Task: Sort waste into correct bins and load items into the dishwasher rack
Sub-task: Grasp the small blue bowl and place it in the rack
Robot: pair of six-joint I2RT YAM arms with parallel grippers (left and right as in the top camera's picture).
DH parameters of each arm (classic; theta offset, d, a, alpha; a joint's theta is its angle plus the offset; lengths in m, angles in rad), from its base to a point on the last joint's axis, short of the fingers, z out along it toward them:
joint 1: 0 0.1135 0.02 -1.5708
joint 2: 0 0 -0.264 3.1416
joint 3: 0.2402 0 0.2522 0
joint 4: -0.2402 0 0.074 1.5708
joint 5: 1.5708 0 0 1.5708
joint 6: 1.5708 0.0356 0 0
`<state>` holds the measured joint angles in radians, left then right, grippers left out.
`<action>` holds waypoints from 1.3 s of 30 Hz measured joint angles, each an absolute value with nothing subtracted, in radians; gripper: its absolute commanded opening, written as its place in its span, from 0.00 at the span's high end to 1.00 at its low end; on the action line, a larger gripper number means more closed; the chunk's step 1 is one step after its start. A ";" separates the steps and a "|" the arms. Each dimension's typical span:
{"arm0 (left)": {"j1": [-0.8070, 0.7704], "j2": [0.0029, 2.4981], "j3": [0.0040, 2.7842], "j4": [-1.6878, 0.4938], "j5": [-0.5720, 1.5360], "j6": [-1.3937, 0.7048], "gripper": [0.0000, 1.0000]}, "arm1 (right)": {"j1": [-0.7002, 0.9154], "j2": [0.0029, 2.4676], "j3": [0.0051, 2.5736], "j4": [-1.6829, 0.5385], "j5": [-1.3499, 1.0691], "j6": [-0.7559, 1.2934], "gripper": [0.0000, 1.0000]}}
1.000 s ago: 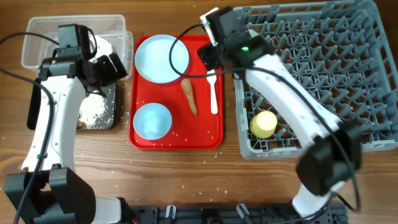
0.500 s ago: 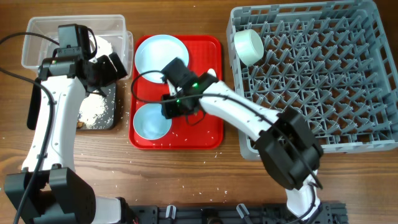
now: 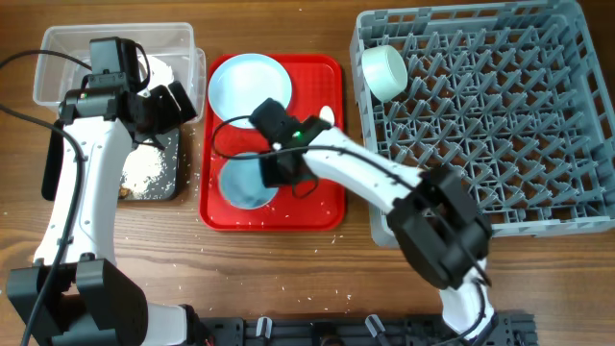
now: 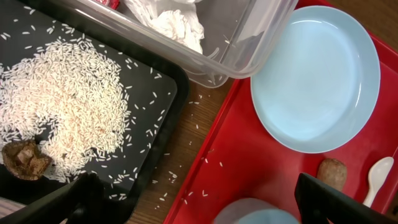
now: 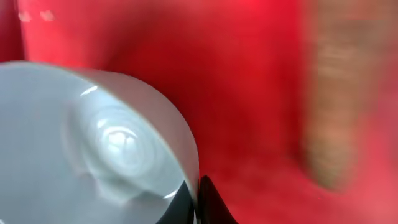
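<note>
My right gripper (image 3: 278, 171) (image 5: 196, 200) is shut on the rim of a pale blue bowl (image 3: 242, 185) (image 5: 93, 143) on the red serving tray (image 3: 322, 207), one finger inside the rim and one outside. A brown stick (image 5: 336, 106) lies blurred just beside it. The pale blue plate (image 3: 245, 86) (image 4: 314, 74) sits at the tray's far end, beside the white spoon (image 4: 379, 177). A second bowl (image 3: 384, 69) rests in the grey dishwasher rack (image 3: 500, 115). My left gripper (image 3: 176, 102) (image 4: 208, 205) hangs open between the black tray (image 4: 155, 93) and the red tray, holding nothing.
White rice crumbs (image 4: 74, 106) and a brown lump (image 4: 25, 160) lie in the black tray. The clear tub (image 3: 58, 58) (image 4: 249, 43) holds a crumpled tissue (image 4: 168, 22) and a red wrapper (image 4: 112, 3). Stray grains dot the wooden table (image 3: 288, 259).
My right gripper left the rack corner, where a bowl now rests, came down over the red tray and closed on the near bowl's rim. The left arm has not moved.
</note>
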<state>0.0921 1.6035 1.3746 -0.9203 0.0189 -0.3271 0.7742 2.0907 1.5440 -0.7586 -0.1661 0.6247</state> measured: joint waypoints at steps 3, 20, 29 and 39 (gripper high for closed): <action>0.092 1.604 1.375 -0.920 0.019 -0.327 0.00 | 0.696 1.926 1.541 -0.871 -0.022 0.624 0.96; 0.092 1.604 1.375 -0.920 0.019 -0.327 0.00 | 0.456 1.575 1.547 -1.174 0.982 0.442 0.96; 0.092 1.604 1.375 -0.920 0.019 -0.327 0.00 | 0.472 1.881 1.545 -1.167 1.032 0.398 0.96; 0.092 1.604 1.375 -0.920 0.019 -0.327 0.00 | 0.489 1.914 1.545 -1.241 1.131 0.398 0.96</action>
